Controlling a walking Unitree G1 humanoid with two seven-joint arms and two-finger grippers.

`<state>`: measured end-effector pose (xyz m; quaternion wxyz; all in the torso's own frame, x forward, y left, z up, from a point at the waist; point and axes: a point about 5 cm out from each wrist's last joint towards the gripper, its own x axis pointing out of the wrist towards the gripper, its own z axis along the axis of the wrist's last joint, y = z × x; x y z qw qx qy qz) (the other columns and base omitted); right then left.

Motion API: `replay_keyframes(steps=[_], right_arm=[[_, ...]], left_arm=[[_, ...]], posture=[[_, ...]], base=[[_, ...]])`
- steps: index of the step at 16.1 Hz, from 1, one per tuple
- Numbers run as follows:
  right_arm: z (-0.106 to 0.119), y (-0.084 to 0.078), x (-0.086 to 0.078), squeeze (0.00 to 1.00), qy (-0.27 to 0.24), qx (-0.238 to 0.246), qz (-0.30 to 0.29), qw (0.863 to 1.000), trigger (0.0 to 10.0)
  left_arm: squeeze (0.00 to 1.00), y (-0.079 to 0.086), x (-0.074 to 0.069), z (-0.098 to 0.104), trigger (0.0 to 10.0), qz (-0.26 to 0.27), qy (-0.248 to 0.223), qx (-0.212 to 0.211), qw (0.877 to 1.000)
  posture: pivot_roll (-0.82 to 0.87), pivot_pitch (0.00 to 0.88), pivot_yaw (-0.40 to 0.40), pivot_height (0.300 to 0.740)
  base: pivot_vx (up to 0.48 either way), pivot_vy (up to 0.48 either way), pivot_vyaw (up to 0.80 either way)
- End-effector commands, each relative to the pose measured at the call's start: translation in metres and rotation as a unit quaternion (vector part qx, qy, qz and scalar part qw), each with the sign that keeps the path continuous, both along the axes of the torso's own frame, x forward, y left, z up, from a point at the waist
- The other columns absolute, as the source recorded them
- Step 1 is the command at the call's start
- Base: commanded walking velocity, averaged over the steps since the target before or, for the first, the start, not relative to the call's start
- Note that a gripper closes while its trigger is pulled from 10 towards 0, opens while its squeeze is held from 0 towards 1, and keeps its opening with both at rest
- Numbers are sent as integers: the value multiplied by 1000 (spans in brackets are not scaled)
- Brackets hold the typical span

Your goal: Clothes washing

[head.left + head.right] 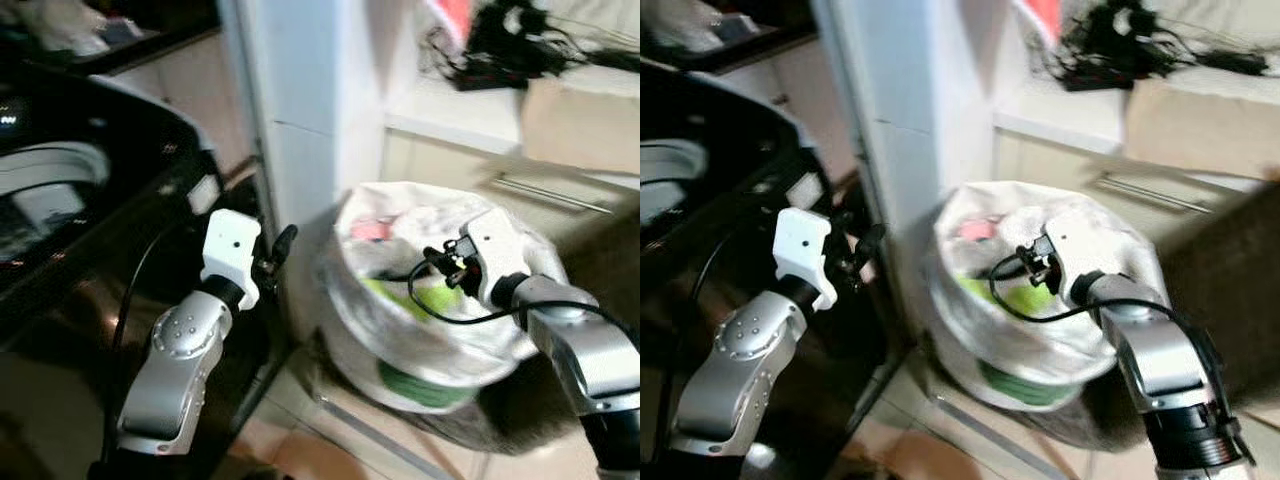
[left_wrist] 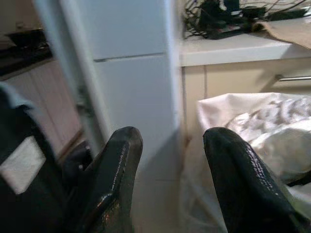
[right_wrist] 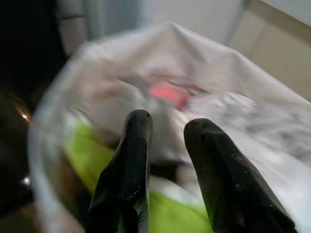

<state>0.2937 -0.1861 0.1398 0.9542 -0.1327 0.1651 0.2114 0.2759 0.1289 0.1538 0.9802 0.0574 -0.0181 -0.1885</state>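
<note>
the laundry basket [image 1: 440, 370] stands on a chair at the right, with clothes [image 1: 400, 290] in it; the washing machine [image 1: 70, 230] is at the left, a narrow wall [image 1: 300, 120] between and behind them; behind the basket a counter [image 1: 450, 110] carries a tangle of cables [image 1: 510, 45]

White wall [image 1: 300, 90] stands upright; tangled black cables [image 1: 500, 45] lie on counter [image 1: 450, 115].

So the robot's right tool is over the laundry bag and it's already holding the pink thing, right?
Not quite. The right tool is over the laundry bag, but it is open and empty. The right wrist view shows the pink thing lying in the bag beyond its fingers.
</note>
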Motion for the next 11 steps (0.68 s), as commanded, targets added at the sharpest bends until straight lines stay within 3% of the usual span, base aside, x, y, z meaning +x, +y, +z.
replay_keyframes(steps=[1,4,6,9,11], right_arm=[[7,3,-2,0,-19,8,6,1000,10000],[6,3,-5,0,-10,24,-1,1000,10000],[7,2,-5,0,-18,19,-1,1000,10000],[7,3,-6,0,-17,18,0,1000,10000],[7,2,-5,0,-18,17,-3,1000,10000]], left_arm=[[0,3,2,2,10000,5,-6,5,1000],[0,3,3,2,10000,3,-5,6,1000],[0,1,1,5,10000,3,-22,24,999],[0,-3,-2,2,10000,1,-16,25,1000],[0,0,0,3,10000,28,-11,-9,1000]], posture=[[-70,0,58,740],[-70,3,61,740],[-68,5,59,740],[-66,7,57,740],[-66,7,57,740]], base=[[0,382,0],[0,387,-431],[0,0,0],[0,-480,0],[0,0,0]])
